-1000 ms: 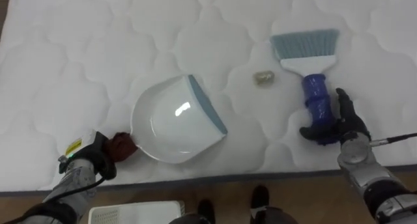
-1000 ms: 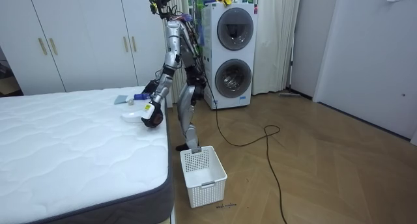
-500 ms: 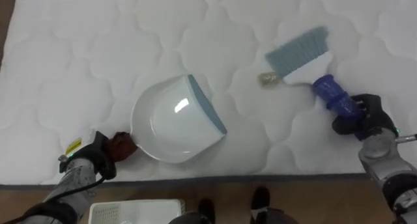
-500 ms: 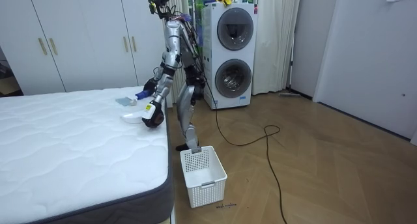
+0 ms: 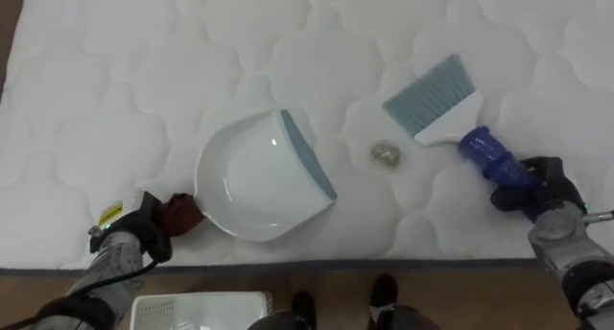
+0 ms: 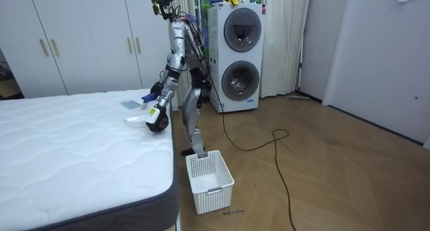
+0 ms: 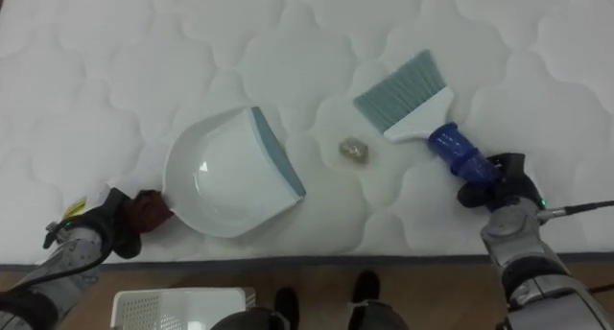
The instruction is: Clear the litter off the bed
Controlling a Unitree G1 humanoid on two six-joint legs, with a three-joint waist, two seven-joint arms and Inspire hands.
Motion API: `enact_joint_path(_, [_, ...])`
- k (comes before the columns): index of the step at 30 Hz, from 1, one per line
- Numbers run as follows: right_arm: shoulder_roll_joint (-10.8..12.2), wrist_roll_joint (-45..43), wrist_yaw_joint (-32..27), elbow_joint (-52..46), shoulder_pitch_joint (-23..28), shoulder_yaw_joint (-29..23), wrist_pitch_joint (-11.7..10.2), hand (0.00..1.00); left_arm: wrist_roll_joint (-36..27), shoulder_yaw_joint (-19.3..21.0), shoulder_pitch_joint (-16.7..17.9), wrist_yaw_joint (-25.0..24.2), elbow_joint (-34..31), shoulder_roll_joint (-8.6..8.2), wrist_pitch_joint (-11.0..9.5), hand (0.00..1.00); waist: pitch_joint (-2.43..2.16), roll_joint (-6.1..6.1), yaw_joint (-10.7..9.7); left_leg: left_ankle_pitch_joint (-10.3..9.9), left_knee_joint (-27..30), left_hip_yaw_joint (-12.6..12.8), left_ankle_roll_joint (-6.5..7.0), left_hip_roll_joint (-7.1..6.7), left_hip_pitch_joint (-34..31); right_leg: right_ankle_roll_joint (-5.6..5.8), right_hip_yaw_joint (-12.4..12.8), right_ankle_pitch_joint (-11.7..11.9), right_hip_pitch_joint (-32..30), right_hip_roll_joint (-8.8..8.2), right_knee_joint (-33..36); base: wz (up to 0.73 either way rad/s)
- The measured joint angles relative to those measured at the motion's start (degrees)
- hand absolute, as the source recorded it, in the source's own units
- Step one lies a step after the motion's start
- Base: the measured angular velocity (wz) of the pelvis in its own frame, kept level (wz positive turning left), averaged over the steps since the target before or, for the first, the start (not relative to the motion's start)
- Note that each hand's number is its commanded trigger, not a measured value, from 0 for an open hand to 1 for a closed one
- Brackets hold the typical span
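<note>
- The robot stands at the edge of the bed (image 5: 144,61), with a white basket (image 6: 209,180) on the floor by its feet.
- The left robot hand (image 5: 134,236) is curled round the dark red handle of the dustpan (image 5: 259,186).
- The dustpan lies flat on the bed near the edge, its grey-blue lip facing right.
- The right robot hand (image 5: 542,181) is closed round the blue handle of the brush (image 5: 456,129), whose bristles are angled up and to the left.
- A small scrap (image 5: 386,154) lies on the bed between the dustpan lip and the bristles, touching neither.
</note>
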Motion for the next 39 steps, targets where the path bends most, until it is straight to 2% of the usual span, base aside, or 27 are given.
enact_joint_path(7, [0.0, -1.2, -1.0, 0.4, 0.3, 0.0, 1.1, 1.00, 0.6, -0.4, 0.0, 0.9, -0.9, 0.00, 0.5, 1.00, -0.18, -0.63, 0.1, 0.0, 0.1, 0.2, 0.06, -0.20, 0.2, 0.07, 0.2, -0.1, 0.0, -0.09, 0.6, 0.00])
enact_joint_path(11, [-0.1, -5.7, -2.7, 1.5, 0.2, -0.1, 1.3, 1.00, 1.5, -0.4, 0.0, 2.0, -0.9, 0.29, 0.5, 1.00, -0.16, -1.05, 0.0, 0.0, 0.5, 0.7, 0.08, -0.20, 0.2, 0.15, 0.6, -0.2, 0.1, -0.10, 0.8, -0.01])
enact_joint_path(13, [-0.4, -8.1, -3.1, 1.7, 0.2, -0.1, 2.4, 1.00, 2.9, -0.4, 0.0, 2.3, -1.1, 0.77, 0.6, 1.00, -0.15, -1.35, 0.1, 0.1, 0.5, 0.9, 0.12, -0.17, 0.2, 0.19, 0.8, -0.2, 0.0, -0.05, 0.8, -0.04])
enact_joint_path(16, [-1.7, -9.7, -3.1, 1.9, 0.2, 0.1, 3.7, 1.00, 5.0, -0.4, -0.4, 2.7, -1.6, 1.10, 1.4, 1.00, -0.10, -1.94, 0.2, 0.1, 0.5, 1.1, 0.15, -0.18, 0.3, 0.19, 0.9, -0.2, -0.1, -0.04, 1.2, 0.00])
enact_joint_path(18, [-2.8, -14.4, -3.1, 2.6, 0.2, 0.1, 4.3, 1.00, 6.6, -0.4, -0.9, 2.7, -1.6, 2.19, 1.7, 1.00, -0.14, -3.32, 0.1, 0.1, 0.4, 1.4, 0.16, -0.14, 0.4, 0.08, 1.3, -0.3, -0.4, -0.04, 1.7, -0.05])
enact_joint_path(19, [-3.1, -15.6, -3.1, 2.6, 0.2, 0.1, 4.4, 1.00, 7.2, -0.4, -1.0, 2.7, -1.7, 2.60, 1.8, 1.00, -0.15, -3.65, 0.1, 0.1, 0.4, 1.4, 0.16, -0.11, 0.4, 0.04, 1.3, -0.3, -0.4, -0.01, 1.7, -0.05])
enact_joint_path(24, [-9.1, -25.8, -2.9, 2.6, -0.4, 1.1, 5.1, 1.00, 11.3, -0.6, -1.6, 3.4, -3.6, 5.38, 2.3, 1.00, -0.02, -5.81, 0.0, 0.1, 0.5, 1.6, 0.15, 0.07, 0.5, -0.10, 1.1, -0.2, -0.4, -0.05, 1.8, -0.01])
enact_joint_path(26, [-10.6, -28.2, -2.8, 2.6, -0.4, 2.8, 5.9, 1.00, 12.6, -0.7, -2.0, 3.8, -3.6, 5.72, 2.9, 1.00, -0.07, -6.62, 0.1, 0.1, 0.5, 1.7, 0.13, 0.15, 0.6, -0.16, 1.1, -0.2, -0.4, -0.07, 1.8, 0.00])
enact_joint_path(29, [-12.9, -33.9, -1.5, 2.3, -1.4, 4.6, 6.2, 1.00, 13.9, -0.7, -2.1, 4.0, -4.3, 5.93, 3.4, 1.00, 0.02, -6.96, 0.2, 0.1, 0.3, 1.8, 0.14, 0.11, 0.6, -0.15, 1.2, -0.2, -0.5, -0.10, 1.8, -0.03])
enact_joint_path(32, [-13.3, -39.4, -0.7, 2.3, -3.7, 6.4, 7.2, 1.00, 14.6, -1.5, -2.6, 4.3, -4.5, 6.99, 3.4, 1.00, 0.13, -7.30, -0.1, 0.1, 0.2, 2.0, 0.13, 0.22, 0.5, -0.16, 1.2, -0.2, -0.5, -0.17, 1.6, -0.02])
enact_joint_path(35, [-14.6, -43.5, -0.3, 2.2, -5.4, 8.0, 7.2, 1.00, 15.1, -3.5, -3.4, 4.6, -5.6, 8.06, 3.4, 1.00, 0.14, -7.64, -0.2, 0.1, 0.1, 2.0, 0.13, 0.18, 0.6, -0.16, 1.2, -0.2, -0.5, -0.22, 1.6, 0.00])
enact_joint_path(36, [-15.1, -44.3, -0.3, 2.0, -6.0, 9.2, 7.3, 1.00, 15.1, -4.7, -3.4, 4.7, -6.5, 8.92, 3.4, 1.00, 0.13, -7.93, -0.1, 0.1, 0.0, 1.9, 0.13, 0.18, 0.6, -0.17, 1.2, -0.2, -0.5, -0.22, 1.6, 0.03])
enact_joint_path(39, [-15.5, -48.0, 0.4, 1.3, -7.3, 10.8, 7.3, 1.00, 15.3, -5.7, -4.2, 4.7, -6.9, 10.02, 3.4, 1.00, 0.07, -8.83, -0.2, 0.1, 0.3, 1.9, 0.13, 0.24, 0.6, -0.18, 1.2, -0.2, -0.5, -0.21, 1.5, 0.00])
